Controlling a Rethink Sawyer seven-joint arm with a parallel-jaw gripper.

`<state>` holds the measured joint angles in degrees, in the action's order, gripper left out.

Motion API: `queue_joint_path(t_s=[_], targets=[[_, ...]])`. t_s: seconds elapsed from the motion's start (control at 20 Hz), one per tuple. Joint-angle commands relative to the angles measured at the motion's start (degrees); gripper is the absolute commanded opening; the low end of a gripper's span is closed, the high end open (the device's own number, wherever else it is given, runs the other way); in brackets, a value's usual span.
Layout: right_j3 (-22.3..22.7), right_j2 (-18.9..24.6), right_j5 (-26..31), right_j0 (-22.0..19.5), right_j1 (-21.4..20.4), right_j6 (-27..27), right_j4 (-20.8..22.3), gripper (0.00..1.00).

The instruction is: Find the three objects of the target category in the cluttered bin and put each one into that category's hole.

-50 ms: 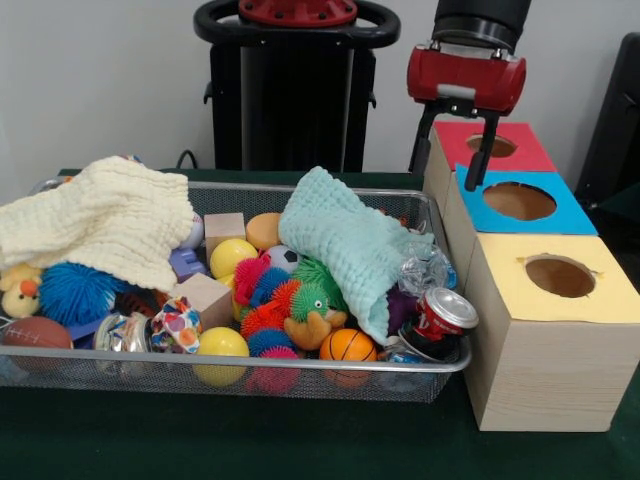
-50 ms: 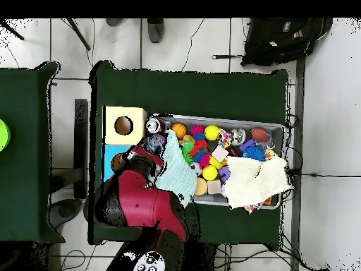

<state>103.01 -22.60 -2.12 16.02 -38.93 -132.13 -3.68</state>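
- The gripper (image 1: pixel 455 160) hangs above the box row at the bin's side, its two black fingers (image 1: pixel 484 150) spread apart and empty, one tip at the edge of the blue box (image 1: pixel 520 205), next to the red box (image 1: pixel 495 145), the other over the bin's side.
- Three wooden boxes stand touching in a row along one short edge of the wire mesh bin (image 1: pixel 300 375): red-topped, blue-topped and yellow box (image 1: pixel 555 330), each with one round hole in its lid.
- The bin fills about a third of the green table (image 1: pixel 250 440); a bare strip of cloth runs along the front edge.
- A cream waffle-knit cloth (image 1: pixel 100 220) drapes over one end of the bin and its rim; a mint knit cloth (image 1: pixel 355 245) lies slanted across the end near the boxes.
- Between the cloths the toys are packed tight: yellow balls (image 1: pixel 222 345), spiky rubber balls (image 1: pixel 265 290), a small basketball (image 1: pixel 347 346), wooden blocks (image 1: pixel 205 295), a soccer ball (image 1: pixel 284 258).
- A dented red drink can (image 1: pixel 440 320) leans in the bin corner nearest the yellow box, beside crumpled clear plastic (image 1: pixel 425 270).
- A toy football (image 1: pixel 35 333) and a plush duck (image 1: pixel 20 290) sit at the opposite end.
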Motion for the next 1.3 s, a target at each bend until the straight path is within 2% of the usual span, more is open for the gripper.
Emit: queue_joint_path(t_s=[0.05,0.3,0.75,1.3], targets=[[-3.31,6.17,3.97,-3.12,1.9,-0.21,3.9,1.0],[-4.55,5.66,2.39,-3.39,3.69,-0.96,4.11,1.0],[-4.79,7.36,-0.36,-6.72,5.17,-1.39,6.98,1.0],[-7.4,5.41,-3.35,-5.09,9.78,-3.71,5.88,1.0]])
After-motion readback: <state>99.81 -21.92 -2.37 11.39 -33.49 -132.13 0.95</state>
